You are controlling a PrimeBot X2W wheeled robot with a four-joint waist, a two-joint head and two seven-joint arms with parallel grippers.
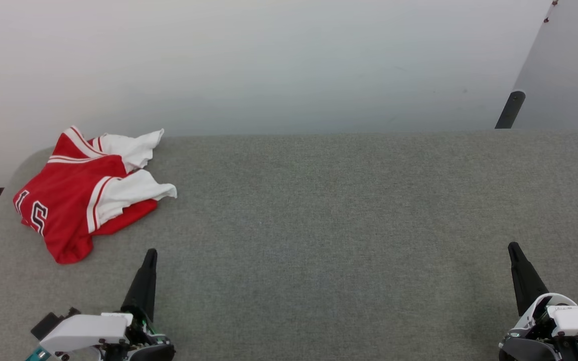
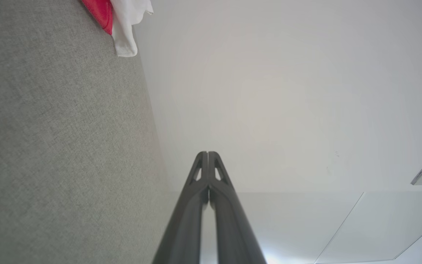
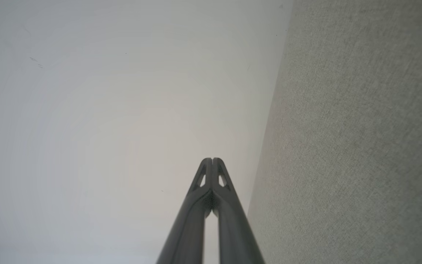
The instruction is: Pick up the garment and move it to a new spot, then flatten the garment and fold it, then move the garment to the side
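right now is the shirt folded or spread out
Neither: the shirt lies crumpled in a heap, white sleeves bunched over the red body, its number partly hidden.

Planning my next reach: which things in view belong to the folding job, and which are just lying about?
Job: garment, crumpled at far left; left pincer and right pincer, both shut and empty.
Just there: grey surface; black post at far right.

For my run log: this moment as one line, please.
shirt: crumpled, far-left on table | left gripper: shut, empty | right gripper: shut, empty | pickup: not started
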